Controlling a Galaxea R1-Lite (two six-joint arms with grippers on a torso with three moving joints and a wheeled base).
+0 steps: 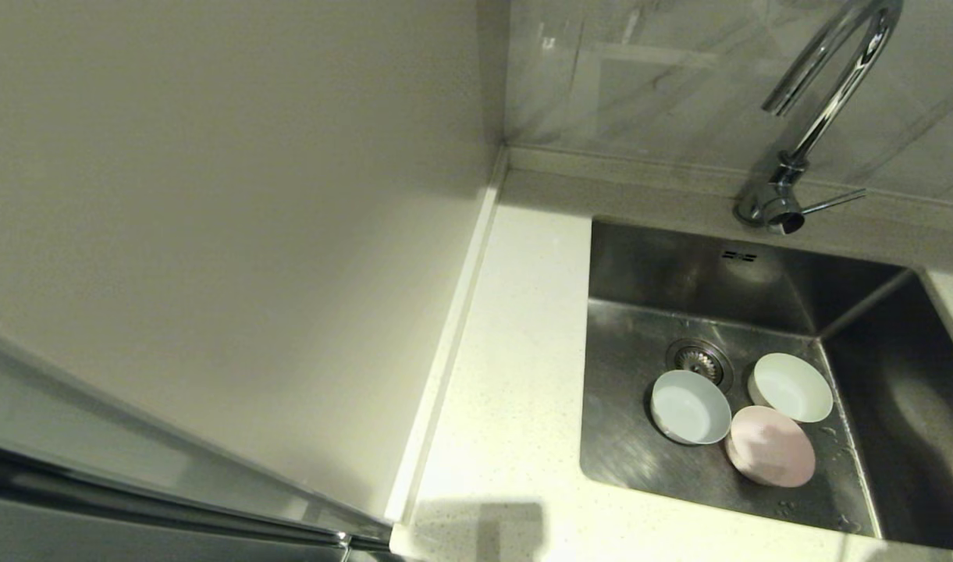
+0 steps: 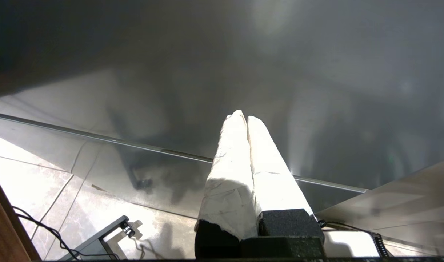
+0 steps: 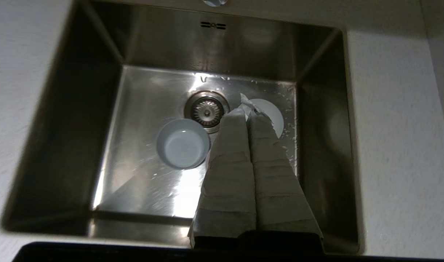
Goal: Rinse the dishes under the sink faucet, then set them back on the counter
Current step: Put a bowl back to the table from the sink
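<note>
Three small bowls lie on the floor of the steel sink (image 1: 624,367) beside the drain strainer (image 1: 699,361): a pale blue bowl (image 1: 688,407), a whitish-green bowl (image 1: 791,386) and a pale pink bowl (image 1: 770,446). The chrome faucet (image 1: 823,109) arches over the back rim, its lever (image 1: 833,201) pointing right. My right gripper (image 3: 246,113) hangs above the sink, shut and empty, its tape-wrapped fingers covering part of the whitish-green bowl (image 3: 272,115); the blue bowl (image 3: 183,143) lies beside them. The pink bowl is hidden in that view. Neither gripper shows in the head view.
The speckled off-white counter (image 1: 515,343) runs left of the sink to a beige wall panel (image 1: 211,234). Water drops dot the basin floor. My left gripper (image 2: 243,117) is parked low, shut and empty, facing a glossy dark cabinet front above a tiled floor with cables.
</note>
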